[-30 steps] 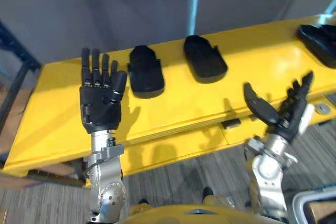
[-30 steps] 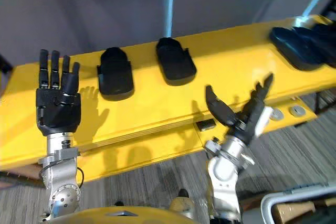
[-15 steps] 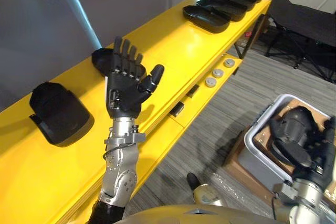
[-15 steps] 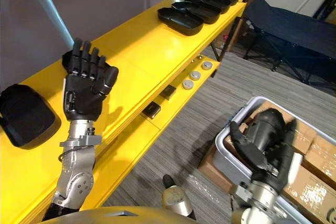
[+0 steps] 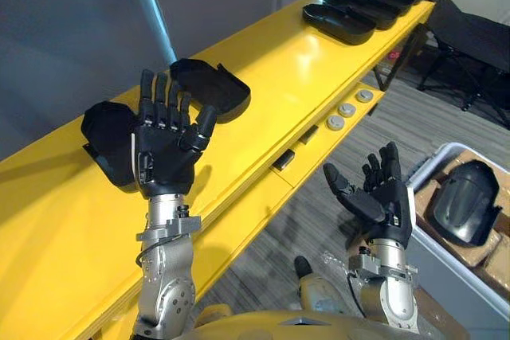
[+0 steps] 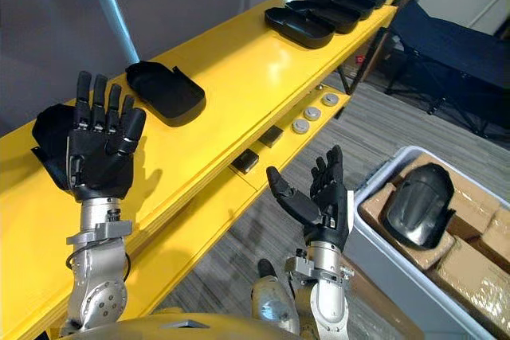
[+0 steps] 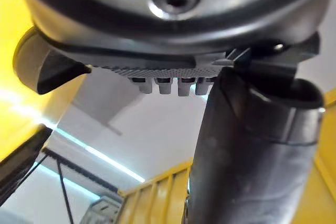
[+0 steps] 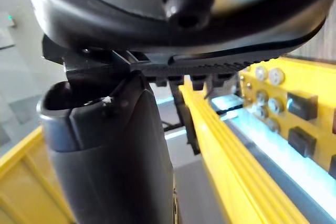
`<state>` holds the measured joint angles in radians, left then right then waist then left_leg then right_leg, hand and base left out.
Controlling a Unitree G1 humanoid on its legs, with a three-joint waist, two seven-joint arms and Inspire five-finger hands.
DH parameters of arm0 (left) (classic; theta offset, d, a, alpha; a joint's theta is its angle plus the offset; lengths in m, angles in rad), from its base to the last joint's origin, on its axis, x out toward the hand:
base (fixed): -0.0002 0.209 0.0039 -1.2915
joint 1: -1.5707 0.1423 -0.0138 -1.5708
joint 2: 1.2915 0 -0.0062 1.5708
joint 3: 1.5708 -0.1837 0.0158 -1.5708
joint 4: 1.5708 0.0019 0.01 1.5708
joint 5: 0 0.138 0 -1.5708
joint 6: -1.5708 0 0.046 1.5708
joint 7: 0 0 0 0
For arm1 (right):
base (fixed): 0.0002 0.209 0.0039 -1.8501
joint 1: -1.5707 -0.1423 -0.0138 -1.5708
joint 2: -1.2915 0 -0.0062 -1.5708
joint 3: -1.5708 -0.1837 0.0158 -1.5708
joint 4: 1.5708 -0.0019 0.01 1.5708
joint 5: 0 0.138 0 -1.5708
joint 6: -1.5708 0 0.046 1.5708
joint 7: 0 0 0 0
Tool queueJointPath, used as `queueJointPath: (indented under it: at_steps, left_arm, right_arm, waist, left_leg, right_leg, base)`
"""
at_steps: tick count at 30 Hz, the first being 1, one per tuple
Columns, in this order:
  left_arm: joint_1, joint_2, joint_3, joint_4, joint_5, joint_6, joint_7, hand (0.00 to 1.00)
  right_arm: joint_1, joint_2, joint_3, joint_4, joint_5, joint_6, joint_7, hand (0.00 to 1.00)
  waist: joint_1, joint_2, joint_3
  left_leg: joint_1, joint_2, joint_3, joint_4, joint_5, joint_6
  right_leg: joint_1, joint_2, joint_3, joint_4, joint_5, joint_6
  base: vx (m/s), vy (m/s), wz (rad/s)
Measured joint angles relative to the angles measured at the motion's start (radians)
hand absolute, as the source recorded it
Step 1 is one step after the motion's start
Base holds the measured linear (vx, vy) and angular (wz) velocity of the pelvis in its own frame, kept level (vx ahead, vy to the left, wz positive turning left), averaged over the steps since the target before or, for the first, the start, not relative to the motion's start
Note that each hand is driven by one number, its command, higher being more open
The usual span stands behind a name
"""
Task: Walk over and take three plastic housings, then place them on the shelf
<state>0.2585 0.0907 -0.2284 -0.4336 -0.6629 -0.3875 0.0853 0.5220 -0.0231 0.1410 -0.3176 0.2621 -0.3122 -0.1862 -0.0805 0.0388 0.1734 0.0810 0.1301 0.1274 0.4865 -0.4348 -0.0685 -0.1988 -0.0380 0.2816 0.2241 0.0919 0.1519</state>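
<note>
Two open empty hands, left hand (image 5: 163, 161), right hand (image 5: 382, 201), rounded black housing (image 5: 211, 85), glossy yellow shelf (image 5: 303, 61)

Camera layout.
The two eye views are looking down from the head, sharing the yellow shelf (image 5: 303, 69) and grey bin (image 6: 390, 264); wrist views are looking along the left hand (image 7: 252, 156) and right hand (image 8: 115, 156) from very close.

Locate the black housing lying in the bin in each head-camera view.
Left eye view: housing at right edge, in the grey bin, right of the right hand.
Right eye view: housing lower right, farther from the edge.
Shared landmark: round buttons on the yellow bench front.
</note>
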Motion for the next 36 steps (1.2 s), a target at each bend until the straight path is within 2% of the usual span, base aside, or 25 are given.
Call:
queueJointPath:
  at_steps: [1,2,3,4,5,6,8,10,11,12,14,16,17,18,20,21,22,24,25,26,27,28,29,30,36]
  left_arm:
    - [0.003,-0.001,-0.012,-0.001,0.005,0.0,-0.001,1.0]
    - [0.012,-0.004,-0.02,-0.005,0.009,0.001,-0.003,1.0]
    - [0.009,-0.008,-0.008,-0.006,0.012,0.003,-0.009,1.0]
    - [0.007,-0.009,0.001,-0.004,0.011,0.003,-0.012,1.0]
    - [0.007,-0.01,0.012,0.009,0.009,0.003,-0.013,1.0]
    - [0.007,-0.011,0.021,0.026,0.003,0.003,-0.028,1.0]
    - [0.008,-0.011,0.046,0.053,-0.013,0.004,-0.053,1.0]
    - [0.015,-0.01,0.076,0.075,-0.099,0.015,-0.087,1.0]
    - [0.022,-0.009,0.082,0.093,-0.146,0.022,-0.097,1.0]
    - [0.023,-0.01,0.078,0.116,-0.182,0.032,-0.103,1.0]
    - [0.023,-0.021,0.046,0.148,-0.195,0.044,-0.102,1.0]
    - [0.022,-0.028,-0.01,0.167,-0.164,0.044,-0.099,1.0]
    - [0.021,-0.029,-0.048,0.17,-0.143,0.045,-0.099,1.0]
    - [0.016,-0.033,-0.1,0.17,-0.117,0.045,-0.108,1.0]
    - [0.008,-0.033,-0.119,0.17,-0.103,0.045,-0.121,1.0]
    - [-0.003,-0.035,-0.119,0.179,-0.097,0.042,-0.128,1.0]
    - [-0.018,-0.033,-0.118,0.195,-0.097,0.037,-0.133,1.0]
    - [-0.032,-0.035,-0.117,0.21,-0.079,0.026,-0.123,1.0]
    - [-0.03,-0.033,-0.117,0.21,-0.055,0.024,-0.114,1.0]
    - [-0.029,-0.033,-0.116,0.212,-0.03,0.024,-0.101,1.0]
    - [-0.028,-0.033,-0.116,0.215,-0.029,0.024,-0.096,1.0]
    - [-0.024,-0.036,-0.116,0.226,-0.023,0.024,-0.088,1.0]
    - [-0.024,-0.023,-0.109,0.232,0.003,0.024,-0.078,1.0]
    - [-0.034,-0.008,-0.109,0.237,0.013,0.027,-0.075,1.0]
    - [-0.097,0.042,-0.118,0.236,0.051,0.102,-0.078,1.0]
  right_arm:
    - [-0.002,0.0,0.006,0.001,0.001,0.0,0.008,1.0]
    - [-0.031,-0.007,0.027,0.014,0.003,-0.004,0.023,1.0]
    - [-0.083,-0.013,0.055,0.044,0.004,-0.027,0.04,1.0]
    - [-0.119,-0.015,0.076,0.07,0.004,-0.036,0.044,1.0]
    - [-0.186,-0.024,0.116,0.123,0.002,-0.043,0.047,1.0]
    - [-0.238,-0.033,0.15,0.172,-0.017,-0.045,0.04,1.0]
    - [-0.3,-0.042,0.208,0.249,-0.088,-0.041,0.015,1.0]
    - [-0.325,-0.042,0.251,0.292,-0.14,-0.009,-0.017,1.0]
    - [-0.324,-0.042,0.259,0.309,-0.141,0.01,-0.027,1.0]
    - [-0.319,-0.054,0.251,0.314,-0.172,0.044,-0.047,1.0]
    - [-0.308,-0.09,0.212,0.314,-0.26,0.094,-0.069,1.0]
    - [-0.298,-0.15,0.169,0.315,-0.295,0.142,-0.069,1.0]
    - [-0.285,-0.173,0.14,0.315,-0.294,0.164,-0.069,1.0]
    - [-0.252,-0.197,0.088,0.314,-0.294,0.171,-0.073,1.0]
    - [-0.222,-0.218,0.06,0.313,-0.294,0.171,-0.078,1.0]
    - [-0.198,-0.23,0.042,0.308,-0.294,0.17,-0.086,1.0]
    - [-0.187,-0.235,0.029,0.306,-0.293,0.17,-0.09,1.0]
    - [-0.184,-0.239,0.023,0.305,-0.291,0.169,-0.095,1.0]
    - [-0.178,-0.235,0.026,0.305,-0.287,0.169,-0.098,1.0]
    - [-0.174,-0.226,0.028,0.306,-0.265,0.17,-0.105,1.0]
    - [-0.174,-0.22,0.028,0.306,-0.24,0.169,-0.107,1.0]
    - [-0.175,-0.222,0.024,0.307,-0.2,0.169,-0.108,1.0]
    - [-0.179,-0.196,0.025,0.308,-0.172,0.168,-0.117,1.0]
    - [-0.196,-0.181,0.02,0.319,-0.166,0.167,-0.137,1.0]
    - [-0.51,-0.18,-0.143,0.553,-0.091,0.161,-0.278,1.0]
  waist:
    - [0.0,-0.003,0.005]
    - [0.011,0.0,0.008]
    - [0.029,0.001,0.021]
    - [0.035,-0.006,0.025]
    - [0.048,-0.01,0.025]
    - [0.055,-0.008,0.025]
    - [0.076,-0.011,0.024]
    - [0.092,-0.021,0.018]
    - [0.101,-0.04,0.009]
    - [0.103,-0.032,0.008]
    - [0.095,-0.008,0.003]
    - [0.049,0.02,0.008]
    - [0.023,0.021,0.009]
    - [-0.007,0.021,0.01]
    - [-0.024,0.019,0.013]
    - [-0.029,0.021,0.016]
    - [-0.027,0.039,0.014]
    - [-0.026,0.076,0.011]
    - [-0.027,0.083,0.011]
    - [-0.022,0.078,0.016]
    - [-0.011,0.077,0.021]
    - [0.007,0.089,0.019]
    - [0.016,0.077,0.024]
    - [0.017,0.058,0.041]
    - [0.027,0.054,0.129]
  left_leg:
    - [0.001,0.0,0.017,0.012,-0.002,0.003]
    - [-0.005,0.021,0.052,0.01,0.009,0.02]
    - [-0.004,0.038,0.108,-0.006,0.025,0.013]
    - [-0.007,0.046,0.128,-0.009,0.036,0.012]
    - [-0.014,0.066,0.146,-0.012,0.053,0.006]
    - [-0.023,0.091,0.141,-0.011,0.069,-0.006]
    - [-0.045,0.124,0.13,-0.013,0.094,-0.033]
    - [-0.075,0.153,0.12,-0.016,0.121,-0.07]
    - [-0.09,0.166,0.119,-0.009,0.135,-0.096]
    - [-0.108,0.19,0.11,-0.007,0.153,-0.114]
    - [-0.105,0.23,0.117,-0.051,0.191,-0.126]
    - [-0.105,0.267,0.118,-0.072,0.235,-0.114]
    - [-0.105,0.272,0.117,-0.069,0.265,-0.092]
    - [-0.109,0.276,0.116,-0.038,0.317,-0.044]
    - [-0.119,0.276,0.123,0.026,0.378,-0.011]
    - [-0.128,0.259,0.116,0.051,0.346,-0.037]
    - [-0.123,0.221,0.098,0.024,0.299,-0.043]
    - [-0.126,0.104,0.066,-0.108,0.26,0.004]
    - [-0.117,0.09,0.061,-0.151,0.22,0.026]
    - [-0.11,0.061,0.028,-0.197,0.202,-0.017]
    - [-0.109,0.04,0.011,-0.213,0.201,-0.017]
    - [-0.116,0.027,-0.015,-0.236,0.208,-0.006]
    - [-0.13,0.012,-0.018,-0.23,0.217,-0.008]
    - [-0.146,-0.003,-0.025,-0.207,0.23,-0.03]
    - [-0.253,-0.012,-0.092,-0.099,0.217,-0.021]
  right_leg:
    - [0.0,-0.003,-0.02,-0.004,0.021,-0.009]
    - [0.004,0.003,-0.041,-0.078,0.105,-0.024]
    - [-0.005,0.004,-0.108,-0.072,0.116,-0.062]
    - [-0.032,-0.002,-0.164,0.038,0.026,-0.103]
    - [-0.062,-0.029,-0.242,0.237,-0.112,-0.145]
    - [-0.058,-0.074,-0.288,0.383,-0.181,-0.162]
    - [-0.019,-0.15,-0.3,0.499,-0.234,-0.158]
    - [0.039,-0.21,-0.292,0.495,-0.24,-0.146]
    - [0.086,-0.231,-0.27,0.418,-0.245,-0.096]
    - [0.107,-0.202,-0.293,0.346,-0.305,-0.004]
    - [0.111,-0.163,-0.33,0.27,-0.35,0.041]
    - [0.107,-0.115,-0.334,0.232,-0.356,0.031]
    - [0.107,-0.104,-0.33,0.226,-0.355,0.017]
    - [0.11,-0.095,-0.315,0.216,-0.344,-0.001]
    - [0.12,-0.095,-0.283,0.195,-0.332,-0.02]
    - [0.123,-0.103,-0.247,0.161,-0.32,-0.035]
    - [0.119,-0.098,-0.222,0.137,-0.3,-0.037]
    - [0.077,-0.086,-0.171,0.09,-0.254,-0.032]
    - [0.06,-0.078,-0.159,0.073,-0.241,-0.027]
    - [0.04,-0.074,-0.145,0.046,-0.236,-0.035]
    - [0.039,-0.086,-0.153,0.02,-0.235,-0.04]
    - [0.048,-0.101,-0.182,-0.019,-0.22,-0.044]
    - [0.031,-0.123,-0.24,0.03,-0.206,-0.035]
    - [0.04,-0.144,-0.278,0.013,-0.176,0.001]
    - [0.051,-0.149,-0.324,-0.07,-0.079,-0.001]
  base:
    - [-0.17,0.041,-0.69]
    - [-0.25,-0.031,-1.0]
    - [-0.22,-0.033,-1.07]
    - [-0.24,-0.11,-0.9]
    - [-0.13,-0.105,-0.43]
    - [-0.14,-0.138,-0.26]
    - [-0.04,-0.219,-0.08]
    - [-0.04,-0.337,-0.13]
    - [-0.04,-0.401,-0.31]
    - [-0.04,-0.394,-0.47]
    - [-0.04,-0.344,-0.69]
    - [-0.04,-0.353,-0.54]
    - [-0.07,-0.325,-0.51]
    - [-0.06,-0.236,-0.48]
    - [-0.06,-0.117,-0.72]
    - [-0.08,0.023,-0.98]
    - [-0.09,0.067,-1.05]
    - [-0.11,0.12,-1.0]
    - [-0.14,0.133,-0.8]
    - [-0.1,0.092,-0.58]
    - [-0.1,0.162,-0.73]
    - [-0.01,0.181,-0.7]
    - [0.06,0.164,-0.49]
    - [0.07,0.079,-0.11]
    - [-0.06,0.048,0.18]
